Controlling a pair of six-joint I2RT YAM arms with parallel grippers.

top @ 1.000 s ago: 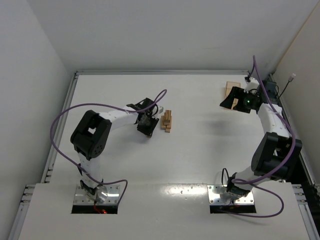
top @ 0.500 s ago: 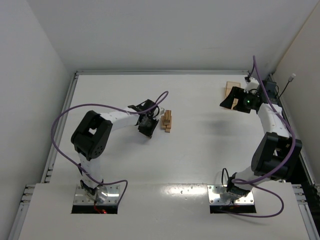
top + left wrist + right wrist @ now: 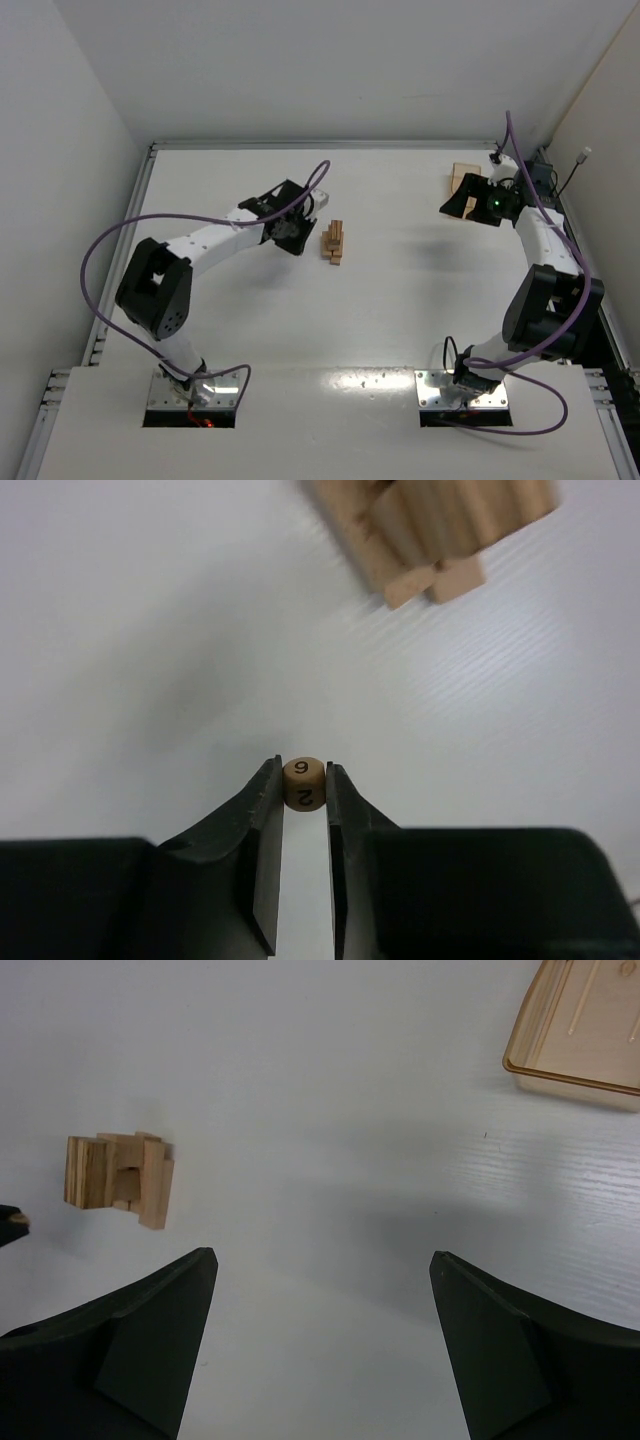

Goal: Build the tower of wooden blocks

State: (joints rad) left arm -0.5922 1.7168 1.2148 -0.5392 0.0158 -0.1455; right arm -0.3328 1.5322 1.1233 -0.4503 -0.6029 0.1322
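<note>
The wood block tower point(image 3: 335, 241) is a small stack of light-tan blocks in the middle of the table. It also shows at the top of the left wrist view point(image 3: 430, 530) and at the left of the right wrist view point(image 3: 120, 1175). My left gripper point(image 3: 297, 240) hovers just left of the tower, shut point(image 3: 304, 780) on a small wooden die point(image 3: 304, 783) marked 6 and 2. My right gripper point(image 3: 455, 205) is wide open and empty point(image 3: 322, 1260), raised at the far right, well away from the tower.
A flat shallow tan plastic tray point(image 3: 465, 178) lies at the far right behind the right gripper and also shows in the right wrist view point(image 3: 580, 1030). White walls enclose the table on the left, back and right.
My left arm has risen and its gripper has shifted slightly toward the far side, staying beside the tower with the die. The right arm has not moved.
</note>
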